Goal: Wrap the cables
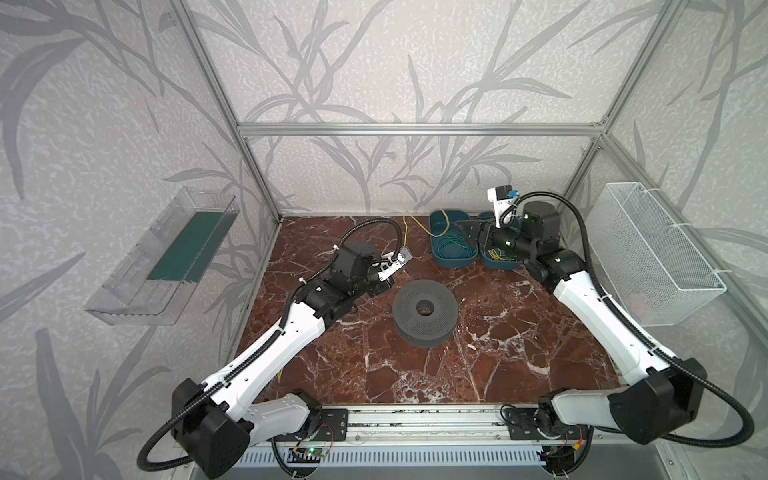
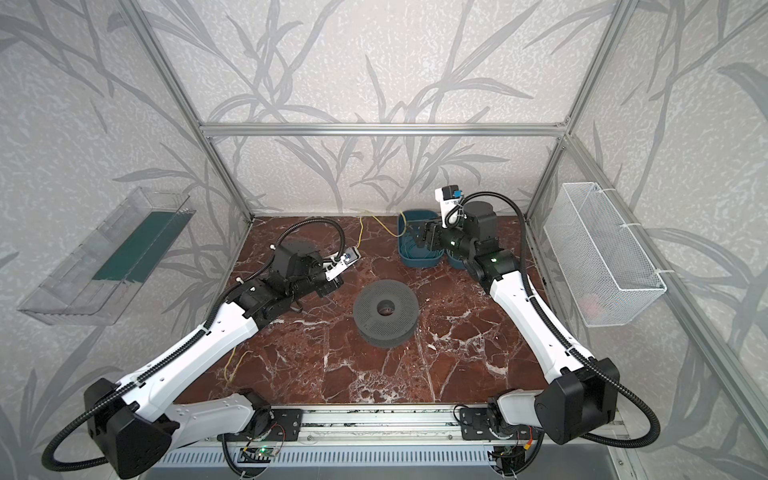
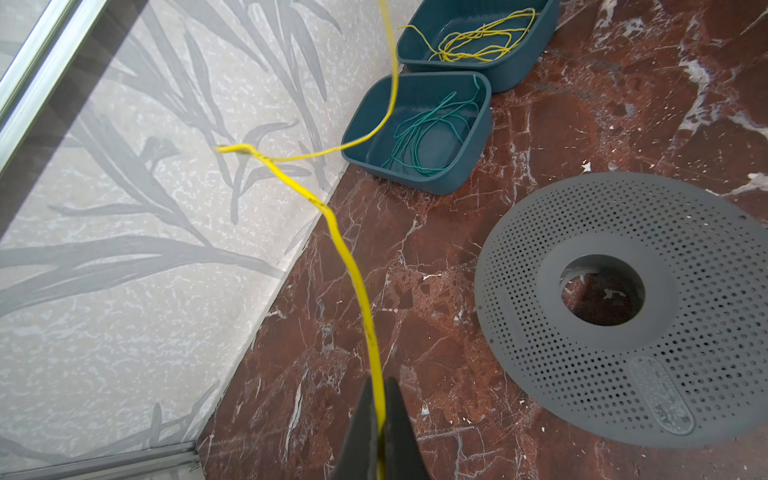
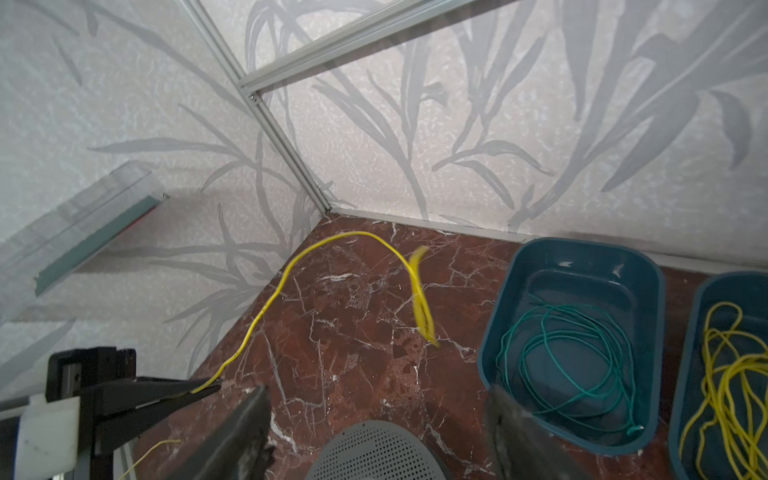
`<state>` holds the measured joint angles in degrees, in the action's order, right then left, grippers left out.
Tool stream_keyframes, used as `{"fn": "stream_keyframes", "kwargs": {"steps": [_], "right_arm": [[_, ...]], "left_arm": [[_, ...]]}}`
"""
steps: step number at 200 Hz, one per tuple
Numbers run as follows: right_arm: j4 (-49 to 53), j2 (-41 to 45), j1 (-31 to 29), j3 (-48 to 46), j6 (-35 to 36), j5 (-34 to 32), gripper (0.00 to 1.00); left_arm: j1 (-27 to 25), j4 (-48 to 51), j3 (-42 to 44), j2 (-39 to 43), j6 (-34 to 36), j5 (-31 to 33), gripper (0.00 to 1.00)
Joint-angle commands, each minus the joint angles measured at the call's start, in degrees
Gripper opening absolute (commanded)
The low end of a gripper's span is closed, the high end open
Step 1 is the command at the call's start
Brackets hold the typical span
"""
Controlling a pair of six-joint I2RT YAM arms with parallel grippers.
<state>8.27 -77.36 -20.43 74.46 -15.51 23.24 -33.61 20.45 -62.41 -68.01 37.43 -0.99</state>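
I'm watching the left claw (image 3: 379,399) pressing its fingers together on the yellow cable (image 3: 353,274), pinching it right at the tips, just left of the grey spool (image 1: 424,309) in the middle of the worktop (image 1: 478,374). The right claw (image 4: 378,392) is hanging spread wide over the teal bins at the far right, with nothing between its fingers. From the pinch the cable is rising toward the far wall, kinking, then curving rightward toward the bin of green wires (image 3: 432,183). Its loose part is showing up blurred in the right wrist view, so I'm judging that it is swinging free. That is what is worrying me most: it could be dropping into that bin and tangling with the green wires, or hooking on the rim. Any pull from the left arm would then be dragging the bin or yanking the wire out of a tip-only grip. With a wire this thin, the right claw could easily be closing on air when it goes to take hold. The neighbouring bin (image 3: 519,68) is holding more yellow wires (image 3: 469,41), so a careless grab could be lifting the wrong one. A yellow strand (image 2: 232,365) is also trailing on the worktop under the left arm at the near left, where the arm could be snagging it. Nothing is holding the spool either, so tension during winding could be sliding it.
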Motion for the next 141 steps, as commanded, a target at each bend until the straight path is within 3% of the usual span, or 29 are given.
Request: {"fn": "stream_keyframes", "kwargs": {"steps": [1, 46, 96, 125, 141], "right_arm": [[5.0, -0.8, -2.7, 2.9, 8.8, -5.5, 0.80], [6.1, -5.8, -2.6, 7.0, 9.8, -13.3, 0.80], [7.1, -11.4, -1.5, 11.0, 9.1, -12.9, 0.71], [6.2, -11.9, -0.8, 10.5, 8.0, -12.1, 0.51], [6.2, -12.0, -0.6, 10.8, 7.5, -11.8, 0.28]], "left_arm": [[-0.8, 1.9, -2.2, 1.3, 0.1, -1.6, 0.00], [-2.0, 2.6, -2.2, 2.5, 0.3, -1.5, 0.00], [-3.5, 3.7, -2.3, 4.1, 0.9, -0.9, 0.00], [-3.7, 3.8, -2.2, 5.1, 1.0, -0.6, 0.00], [-3.9, 4.0, -2.1, 5.4, 1.2, -0.4, 0.00]]}}
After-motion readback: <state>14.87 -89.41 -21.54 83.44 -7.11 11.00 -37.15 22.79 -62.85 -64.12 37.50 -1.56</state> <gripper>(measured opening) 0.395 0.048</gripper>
